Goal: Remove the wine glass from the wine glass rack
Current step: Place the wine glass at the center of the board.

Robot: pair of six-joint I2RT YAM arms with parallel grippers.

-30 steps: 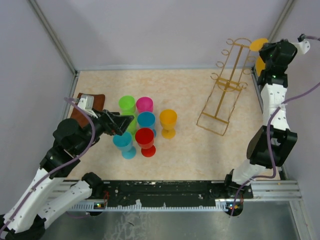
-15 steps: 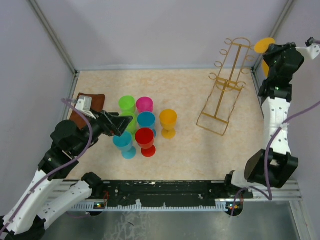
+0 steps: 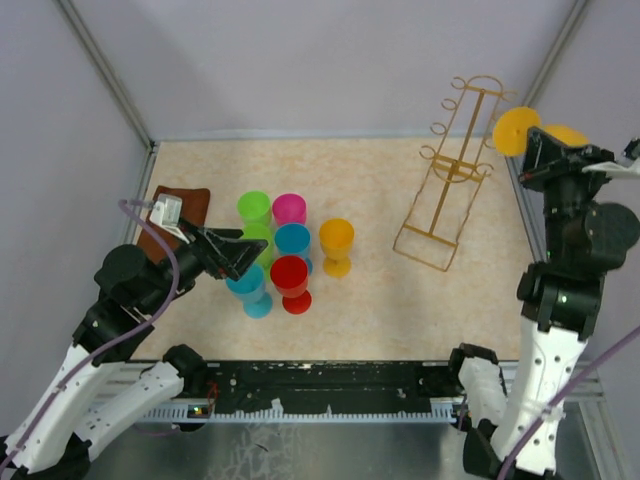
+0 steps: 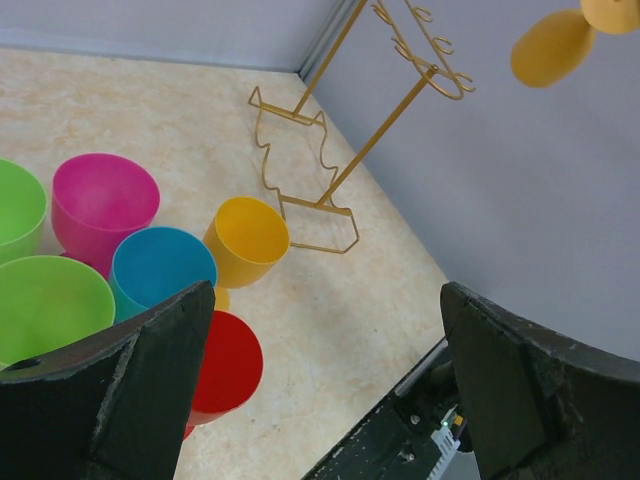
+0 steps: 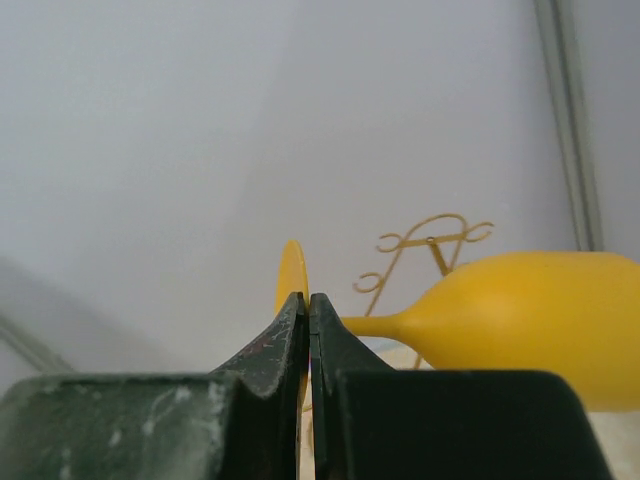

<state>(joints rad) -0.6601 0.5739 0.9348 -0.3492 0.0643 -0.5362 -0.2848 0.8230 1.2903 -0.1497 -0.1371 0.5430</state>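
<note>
The golden-yellow wire wine glass rack (image 3: 450,175) stands at the back right of the table; it also shows in the left wrist view (image 4: 330,150) and the right wrist view (image 5: 430,240). My right gripper (image 3: 535,152) is shut on the round foot (image 5: 291,275) of a yellow wine glass (image 3: 517,130). It holds the glass sideways in the air, to the right of the rack and apart from it. The glass bowl (image 5: 540,325) points right; it also shows in the left wrist view (image 4: 548,45). My left gripper (image 3: 240,255) is open and empty above the coloured cups.
Several plastic cups stand left of centre: green (image 3: 254,208), pink (image 3: 289,209), blue (image 3: 292,240), red (image 3: 291,278), cyan (image 3: 250,290) and orange (image 3: 337,241). A brown cloth (image 3: 185,205) lies at the far left. Grey walls close in at the back and right.
My right arm has carried the yellow glass away from the rack, toward the near side, and risen toward the camera. My left gripper has barely shifted.
</note>
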